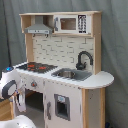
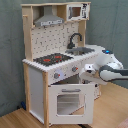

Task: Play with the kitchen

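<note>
The kitchen is pale wood with white panels. It has a black-red stovetop, a grey sink with a black faucet, and a grey hood. My white arm comes in from the second exterior view's right. My gripper is at the kitchen's front, just above the oven door, which is swung open. In the first exterior view my arm covers the oven front at the lower left.
A microwave panel sits on the top shelf beside the hood. A rounded counter end juts out past the sink. Grey curtain hangs behind the kitchen, which stands on a wooden floor.
</note>
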Robot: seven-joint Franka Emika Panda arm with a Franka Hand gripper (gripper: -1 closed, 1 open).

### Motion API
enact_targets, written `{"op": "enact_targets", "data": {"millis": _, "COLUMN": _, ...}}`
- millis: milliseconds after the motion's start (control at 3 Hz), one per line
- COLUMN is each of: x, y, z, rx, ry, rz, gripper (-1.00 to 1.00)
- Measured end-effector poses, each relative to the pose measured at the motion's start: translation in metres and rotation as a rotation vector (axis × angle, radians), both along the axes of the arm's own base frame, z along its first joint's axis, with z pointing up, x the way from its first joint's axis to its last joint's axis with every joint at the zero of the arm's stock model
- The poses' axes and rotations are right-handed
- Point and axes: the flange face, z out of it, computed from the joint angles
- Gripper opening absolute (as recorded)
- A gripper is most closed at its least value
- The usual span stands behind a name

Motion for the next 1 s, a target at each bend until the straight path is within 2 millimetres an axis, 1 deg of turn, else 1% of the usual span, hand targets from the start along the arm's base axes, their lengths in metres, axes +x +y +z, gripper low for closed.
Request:
{"op": "enact_targets", "data": {"millis": 333, "x": -0.001, "y": 0.014, "z": -0.018, "rx": 0.004, "ry": 0.040, "rz": 0.064, "gripper": 1.00}}
{"op": "enact_targets", "data": {"millis": 667, "x": -0.007, "y": 0.040, "z": -0.043, "rx": 0.008, "ry": 0.075, "rz": 0.122, "gripper": 1.00}}
{"op": "enact_targets", "data": {"millis": 1000, "x": -0.010, "y": 0.063, "z": -0.063, "rx": 0.014, "ry": 0.101, "rz": 0.167, "gripper": 1.00}}
